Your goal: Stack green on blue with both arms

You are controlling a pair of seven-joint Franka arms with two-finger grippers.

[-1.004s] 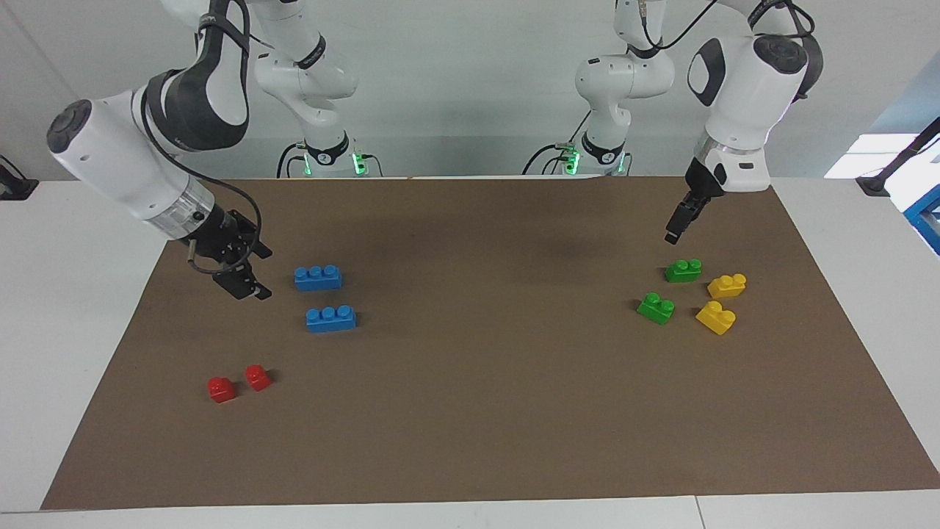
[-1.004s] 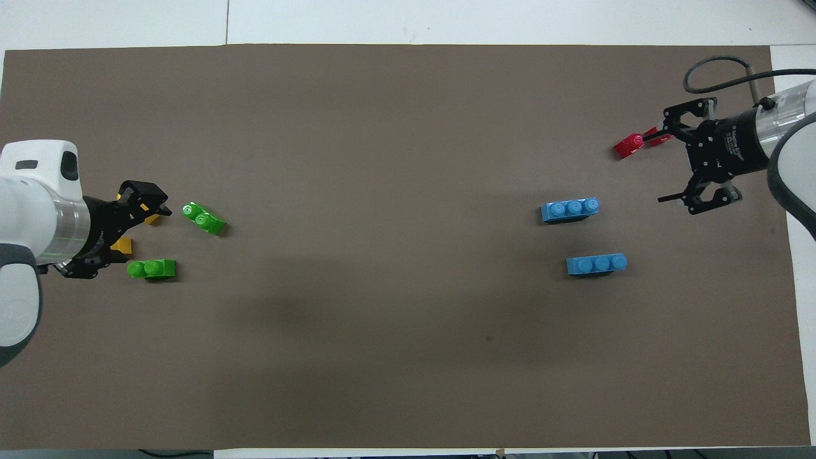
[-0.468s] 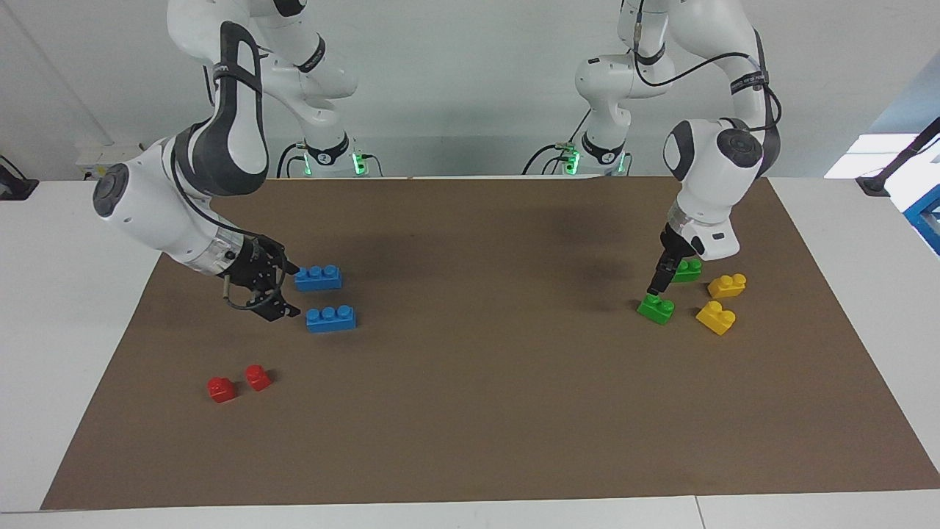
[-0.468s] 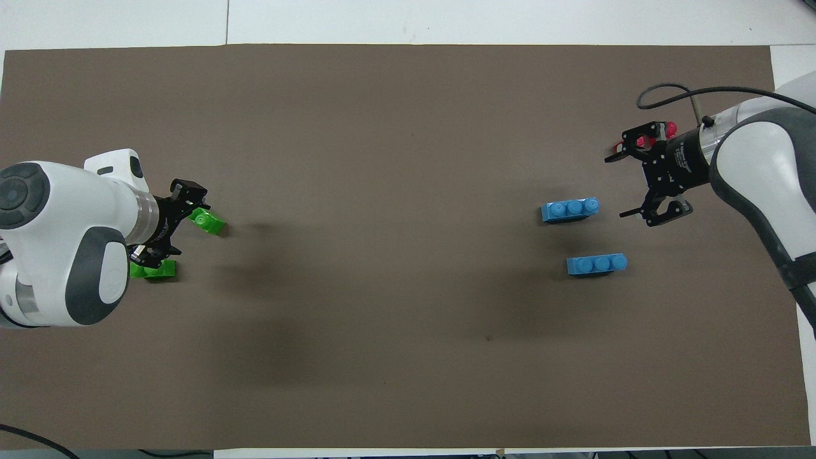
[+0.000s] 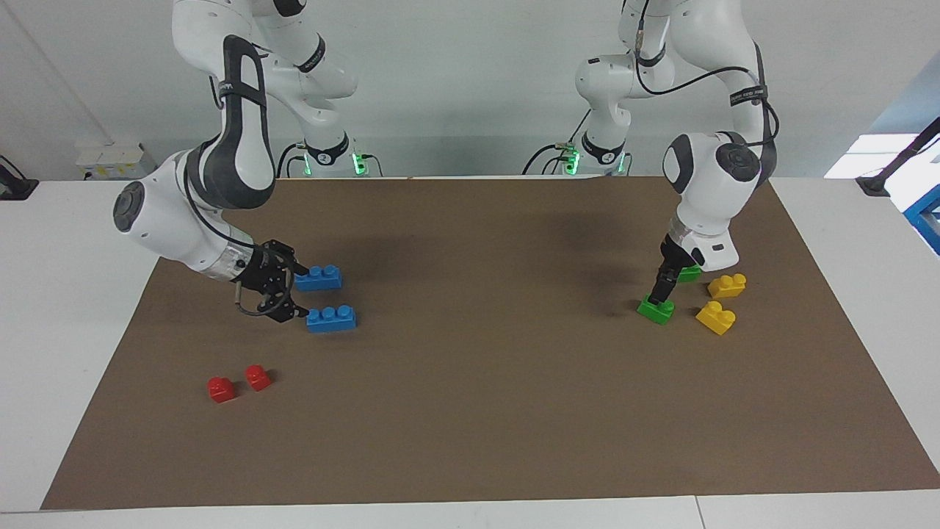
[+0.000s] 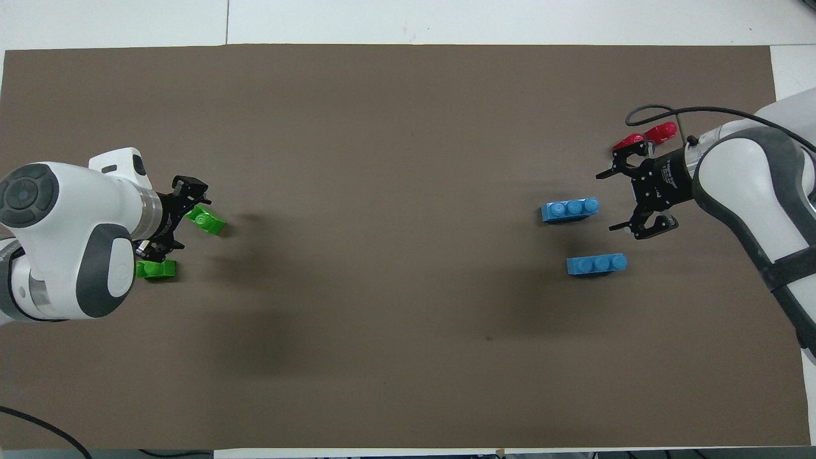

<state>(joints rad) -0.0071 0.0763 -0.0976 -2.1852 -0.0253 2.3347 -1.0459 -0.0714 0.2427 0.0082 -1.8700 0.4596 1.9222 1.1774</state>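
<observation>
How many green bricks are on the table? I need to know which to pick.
2, both toward the left arm's end. One green brick sits under the left gripper; the other green brick, nearer the robots, is partly hidden by that arm.

A robotics laboratory is shown. A white table (image 5: 44,308) is covered by a plain brown mat (image 5: 470,411), set against a bare pale wall (image 5: 470,81). Two large white jointed arms, the left arm (image 5: 716,176) and the right arm (image 5: 198,213), are mounted at the table's edge on green-lit bases (image 5: 330,158). Cables (image 5: 547,158) are run to those bases. Only plastic toy bricks are laid out, sorted by colour: blue bricks (image 5: 330,317), red bricks (image 5: 239,383), green bricks (image 5: 656,308) and yellow bricks (image 5: 716,317).
</observation>
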